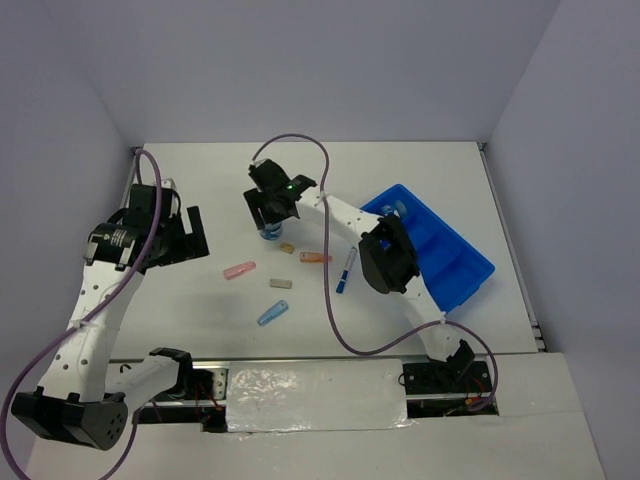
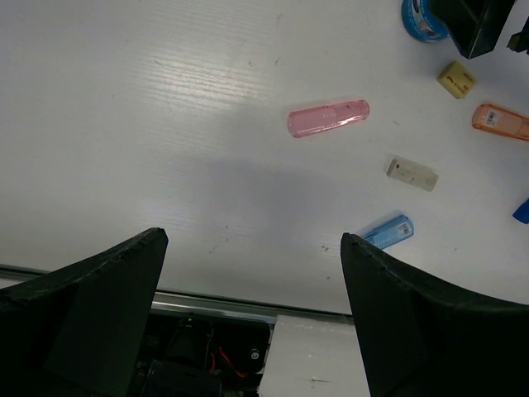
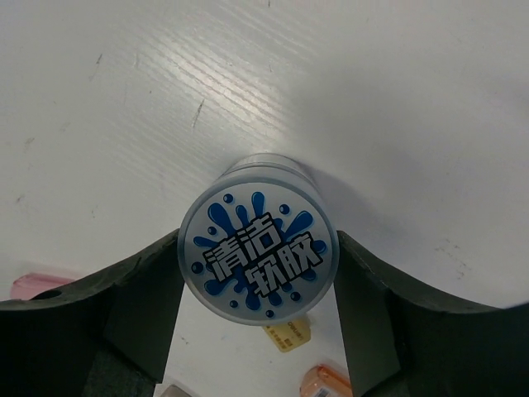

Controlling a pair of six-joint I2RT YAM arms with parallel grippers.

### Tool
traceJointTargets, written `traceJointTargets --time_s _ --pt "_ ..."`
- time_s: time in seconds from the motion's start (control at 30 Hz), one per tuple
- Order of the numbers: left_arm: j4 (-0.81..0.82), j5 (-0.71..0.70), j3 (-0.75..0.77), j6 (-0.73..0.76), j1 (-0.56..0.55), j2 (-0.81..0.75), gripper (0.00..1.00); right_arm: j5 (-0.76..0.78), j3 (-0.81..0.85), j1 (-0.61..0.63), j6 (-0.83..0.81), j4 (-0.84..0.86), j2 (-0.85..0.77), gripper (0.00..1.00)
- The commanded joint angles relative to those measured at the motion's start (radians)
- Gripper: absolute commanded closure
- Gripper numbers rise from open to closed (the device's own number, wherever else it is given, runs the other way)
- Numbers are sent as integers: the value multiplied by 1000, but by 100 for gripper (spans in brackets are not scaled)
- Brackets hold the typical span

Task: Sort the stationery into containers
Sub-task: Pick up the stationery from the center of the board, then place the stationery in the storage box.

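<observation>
- The jar of cleaning gel stands upright on the white table (image 1: pixel 200 190), directly between the fingers of the right gripper (image 3: pixel 258 244).
- Its round top carries a blue splash design with white Chinese characters, 清洁软胶.
- The right gripper's fingers (image 3: pixel 140 289) are partly drawn in. In the wrist view they meet the jar on both sides.
- Just behind the jar, towards that wrist, lies a tan block (image 3: pixel 287 335). An orange piece (image 3: pixel 326 382) lies beyond it, and its small label is too small to read.
- A pink piece (image 3: pixel 33 285) shows past the gripper's left finger.
- The white-blue pen (image 1: pixel 346 270) and the blue tray (image 1: pixel 478 262) lie well off to this gripper's right.
- The left gripper (image 2: pixel 252 238) is spread wide and holds nothing. Ahead of it lie the light-blue piece (image 2: pixel 388 231) and a grey block (image 2: pixel 412 174).
</observation>
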Motion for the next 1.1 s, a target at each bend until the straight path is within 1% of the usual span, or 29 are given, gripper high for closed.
traceJointTargets --time_s 0.0,0.03,0.07,0.17,0.2,0.23,0.3,0.33,0.4,0.43,0.47,0.53,0.6,0.63,0.7,0.83,0.87,0.97,1.07 --pt "35 23 -3 41 5 -17 1 -83 -16 -49 64 66 -81 69" --pt "36 26 2 45 5 -15 1 -116 -20 -60 73 78 -125 71" --pt "36 29 5 48 5 -15 1 -138 -30 -71 80 87 -156 71" --pt "48 54 9 59 5 -12 1 -285 -105 -136 107 112 -309 71" --pt "53 69 8 61 5 -12 1 -386 -134 -200 139 101 -343 70" --pt "58 78 5 62 5 -12 1 -434 -145 -244 159 54 -399 70" --pt "73 93 3 62 5 -12 1 -491 -171 -325 198 -27 -449 70" --pt "78 104 -1 61 5 -11 1 -529 -234 -401 198 -81 -513 70" --pt "93 110 -3 59 5 -12 1 -580 -320 -474 181 -92 -582 70" --pt "95 113 -4 61 5 -12 1 -607 -395 -505 176 -106 -637 70" --pt "102 118 -4 61 5 -9 1 -665 -452 -564 161 -115 -659 70" --pt "105 123 -3 64 5 -3 1 -744 -510 -635 147 -114 -714 69" --pt "108 132 0 65 7 12 1 -793 -587 -689 143 -112 -734 69" --pt "108 144 8 65 7 21 1 -875 -613 -741 141 -96 -745 69" --pt "108 155 17 64 7 31 1 -934 -682 -779 138 -75 -753 69" --pt "113 164 39 61 5 40 1 -954 -713 -798 84 -109 -737 68" --pt "111 164 40 61 7 41 1 -968 -742 -825 84 -102 -734 68" --pt "107 164 31 61 5 37 1 -1006 -796 -841 106 -39 -721 67" --pt "108 166 14 58 7 24 1 -1000 -785 -841 95 -43 -685 67"
